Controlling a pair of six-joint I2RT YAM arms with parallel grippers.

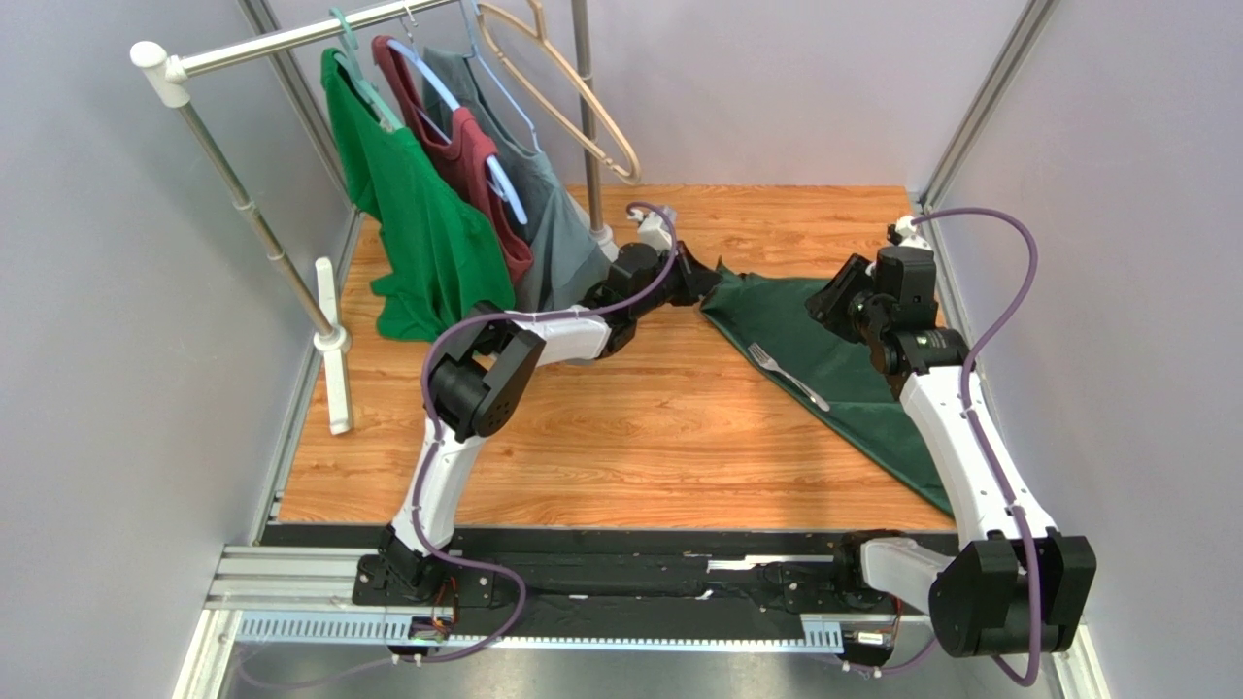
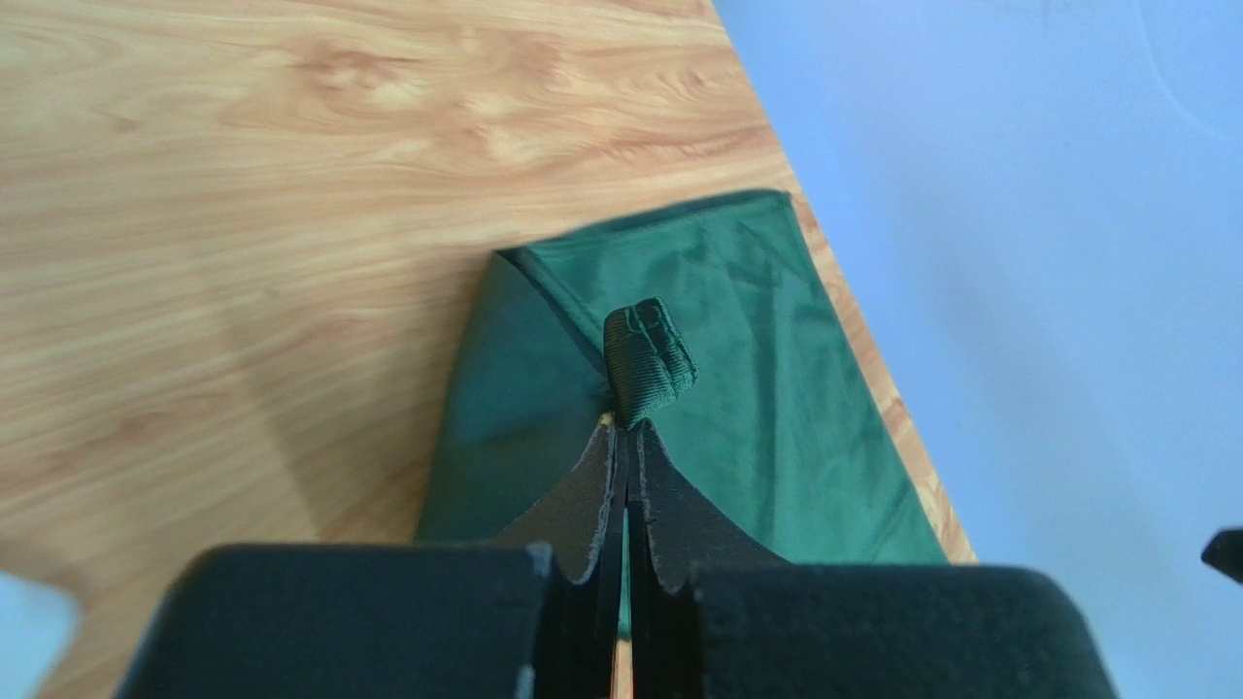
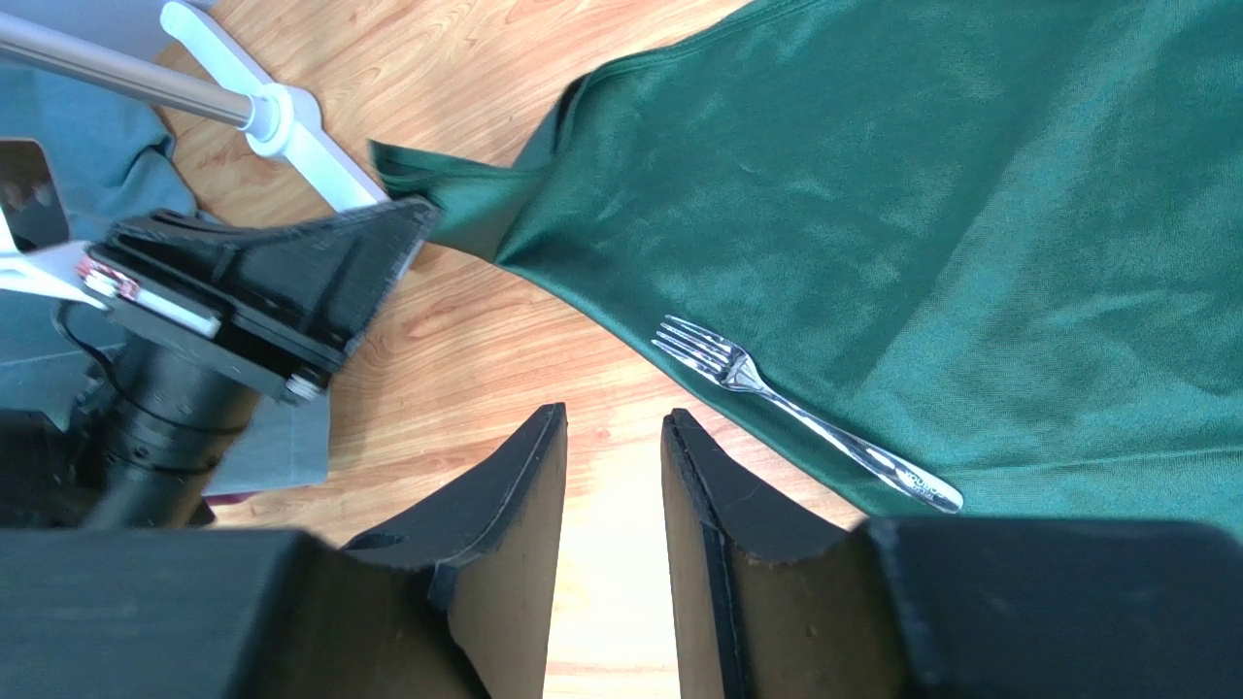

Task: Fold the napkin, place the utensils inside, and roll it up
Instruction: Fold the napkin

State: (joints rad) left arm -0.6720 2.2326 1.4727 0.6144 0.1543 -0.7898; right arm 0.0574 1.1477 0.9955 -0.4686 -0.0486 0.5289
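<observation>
Here, napkin corner in left end effector.

The napkin was soft cloth with a faint sheen; the fork polished metal; the table smooth wood grain.

A clothes rack stands on the wooden tabletop, left of the left end effector. On its rail hang a bright green shirt, a maroon shirt, a grey shirt nearest that end effector, and an empty beige hanger.
</observation>
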